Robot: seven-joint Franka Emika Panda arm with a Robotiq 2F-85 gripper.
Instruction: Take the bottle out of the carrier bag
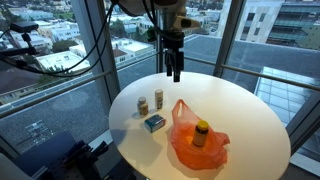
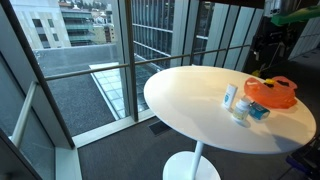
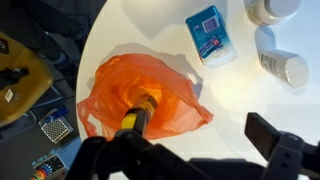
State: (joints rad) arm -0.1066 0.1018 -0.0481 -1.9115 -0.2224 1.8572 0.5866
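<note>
Nearest in an exterior view, one orange carrier bag [image 1: 183, 150] lies crumpled close to the table's [image 1: 250, 110] front rim, low and centre in the frame. One bottle [image 1: 201, 131] sits inside it, standing about upright with its long axis vertical and its yellow cap pointing up out of the bag's open mouth. In the wrist view the cap [image 3: 149, 103] shows low in the frame, with orange plastic bunched at its sides and beyond it.

Just beyond the bag, to its left in the frame, lies one flat blue box [image 1: 153, 122], apart from the bag. Behind that stand two small upright containers [image 1: 142, 105] [image 1: 158, 100], near each other, toward the table's left rim.

Bare white tabletop stretches to the right of the bag and behind it, as far as the curved far edge.

Farther still, one gripper [image 1: 175, 70] hangs in the air above the far part of the table, fingers pointing down, touching nothing. The wrist view shows its two dark fingers [image 3: 275, 140] spread wide at the bottom of the frame, nothing between them.

Beyond the table stand tall windows [image 1: 60, 60].
</note>
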